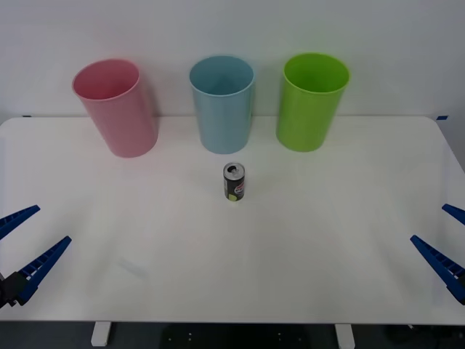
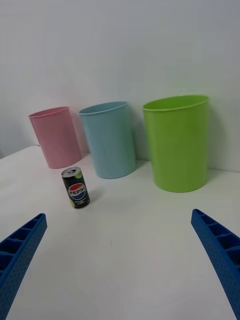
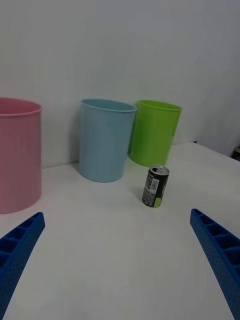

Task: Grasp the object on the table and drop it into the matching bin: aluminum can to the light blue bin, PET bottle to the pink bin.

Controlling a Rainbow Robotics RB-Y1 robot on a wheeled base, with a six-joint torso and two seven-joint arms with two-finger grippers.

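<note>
Aluminum can (image 1: 234, 182) stands upright mid-counter, just in front of the light blue bin (image 1: 222, 104) and apart from it, so the matching bin is the nearest drop target. Three bins line the far edge of the counter (image 1: 145, 240): pink bin (image 1: 115, 107) toward the robot's left, light blue in the middle, lime green bin (image 1: 311, 101) toward the right, all upright with open mouths up, ready to receive. Left gripper (image 1: 29, 236) sits low at the near left edge, right gripper (image 1: 449, 243) at the near right edge, both well apart from the can and both aimed inward at it; looks like a start pose, grasp not yet begun. Fingers on both are spread wide and hold nothing. Can sits about centered between the arms, so either could reach; which one goes, cannot tell. Front view gives the layout from above and the silver top with the opened pull-tab hole. Right wrist view shows the can's (image 2: 76, 188) logo side with red-white-blue mark and yellow-green band, plus the gap between can and light blue bin (image 2: 109, 139). Left wrist view shows the can's (image 3: 155, 186) other side, small print and yellow-green patch, with the pink bin (image 3: 17, 154) close and cut off at the frame edge.
</note>
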